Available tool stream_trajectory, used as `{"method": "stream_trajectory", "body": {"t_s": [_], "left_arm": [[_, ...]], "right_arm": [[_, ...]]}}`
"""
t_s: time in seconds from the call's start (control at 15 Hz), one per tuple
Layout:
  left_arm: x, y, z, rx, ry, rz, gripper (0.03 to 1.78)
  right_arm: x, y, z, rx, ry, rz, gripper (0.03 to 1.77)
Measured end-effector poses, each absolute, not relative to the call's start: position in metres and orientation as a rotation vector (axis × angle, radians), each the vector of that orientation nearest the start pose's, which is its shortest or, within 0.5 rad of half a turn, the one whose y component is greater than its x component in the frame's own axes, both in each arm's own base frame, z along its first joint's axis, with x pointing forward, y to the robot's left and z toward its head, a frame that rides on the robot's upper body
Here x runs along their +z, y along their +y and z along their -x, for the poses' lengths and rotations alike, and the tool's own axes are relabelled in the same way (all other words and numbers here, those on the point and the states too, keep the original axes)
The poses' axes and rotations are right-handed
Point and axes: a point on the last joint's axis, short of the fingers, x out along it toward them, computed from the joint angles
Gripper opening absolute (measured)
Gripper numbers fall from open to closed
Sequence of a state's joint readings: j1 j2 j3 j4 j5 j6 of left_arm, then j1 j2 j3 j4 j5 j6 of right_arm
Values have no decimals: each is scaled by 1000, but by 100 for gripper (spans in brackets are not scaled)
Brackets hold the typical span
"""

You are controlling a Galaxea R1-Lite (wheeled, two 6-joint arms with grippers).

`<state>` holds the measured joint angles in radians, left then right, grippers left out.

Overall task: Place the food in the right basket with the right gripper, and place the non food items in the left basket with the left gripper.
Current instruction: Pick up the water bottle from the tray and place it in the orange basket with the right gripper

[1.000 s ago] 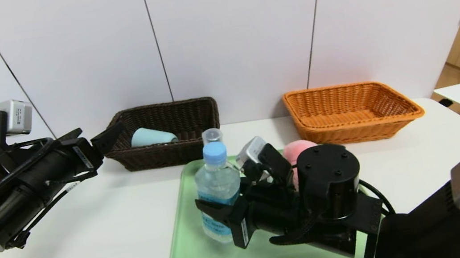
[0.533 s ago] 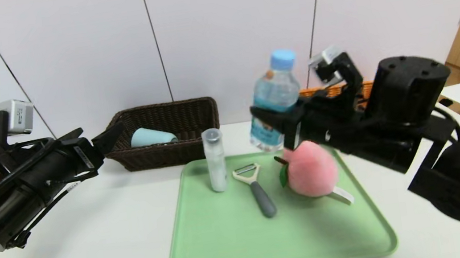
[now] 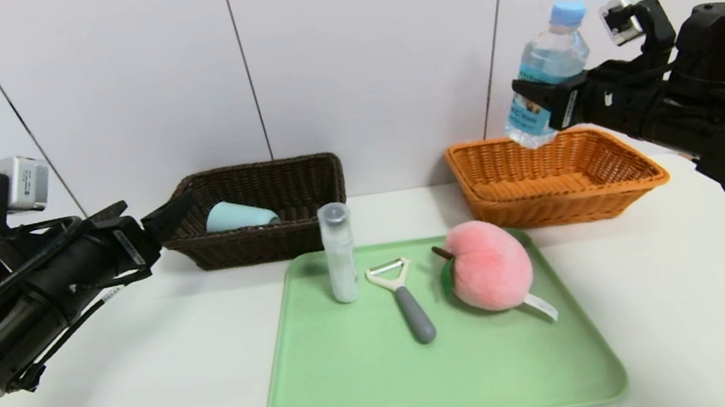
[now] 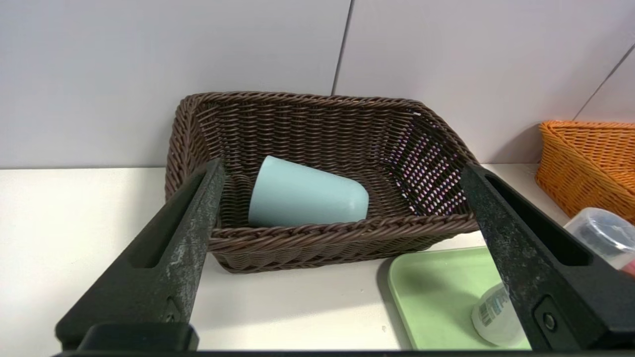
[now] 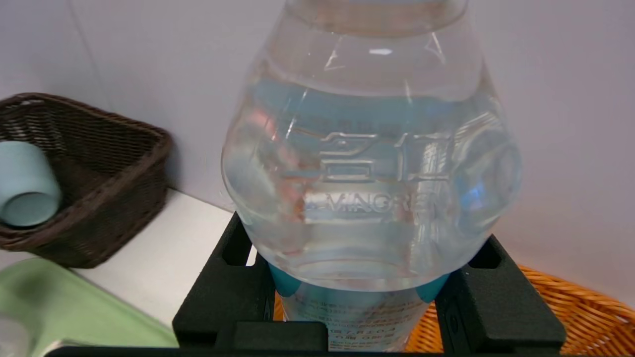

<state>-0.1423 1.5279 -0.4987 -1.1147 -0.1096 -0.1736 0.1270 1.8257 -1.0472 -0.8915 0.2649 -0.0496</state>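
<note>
- Right gripper (image 3: 544,108) clamps clear blue-capped water bottle (image 3: 546,72) above orange woven wicker basket (image 3: 554,178).
- Left gripper (image 3: 155,215) parked wide open, empty, near dark brown wicker basket (image 3: 263,200).

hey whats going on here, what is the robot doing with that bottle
It is sorting things into two baskets. The right gripper holds the water bottle in the air over the orange basket. The left gripper hangs open by the dark basket, where the blue cup already lies. The plush peach, the peeler and the slim clear bottle wait on the green tray.
</note>
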Motion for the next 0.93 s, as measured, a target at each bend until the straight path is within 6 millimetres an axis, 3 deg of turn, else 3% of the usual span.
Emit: {"method": "stream_trajectory", "body": {"t_s": [0.4, 0.93], "left_arm": [[198, -37, -241, -260, -64, 177, 169], [197, -37, -242, -261, -60, 172, 169]], "right_arm": [[201, 11, -391, 267, -62, 101, 84], [174, -18, -405, 200, 0, 95, 84]]}}
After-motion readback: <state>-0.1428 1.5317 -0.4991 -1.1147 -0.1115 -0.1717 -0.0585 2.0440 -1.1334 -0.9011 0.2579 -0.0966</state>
